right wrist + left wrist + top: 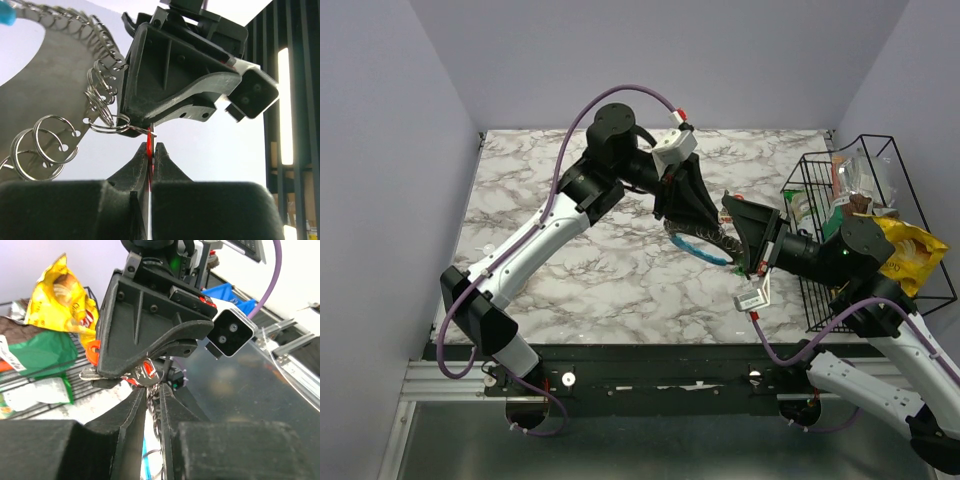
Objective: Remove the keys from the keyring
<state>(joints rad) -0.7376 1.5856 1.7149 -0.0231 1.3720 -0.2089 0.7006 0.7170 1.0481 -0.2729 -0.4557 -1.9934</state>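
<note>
We see the left claw (pixel 152 391) pinched on the large grey-and-blue keyring loop (pixel 704 243), above the marbled white tabletop's (pixel 570 265) middle. The right claw (pixel 150 148) clamps a tiny red-headed key (pixel 149 137) beside it.

A table (pixel 580 270) with a white and grey marble top is seen from above. A black wire basket (pixel 807 170) is set at its right side. Snack bags are packed into the basket. A yellow bag (pixel 60 295) and a green bag (pixel 35 355) are seen among them.
</note>
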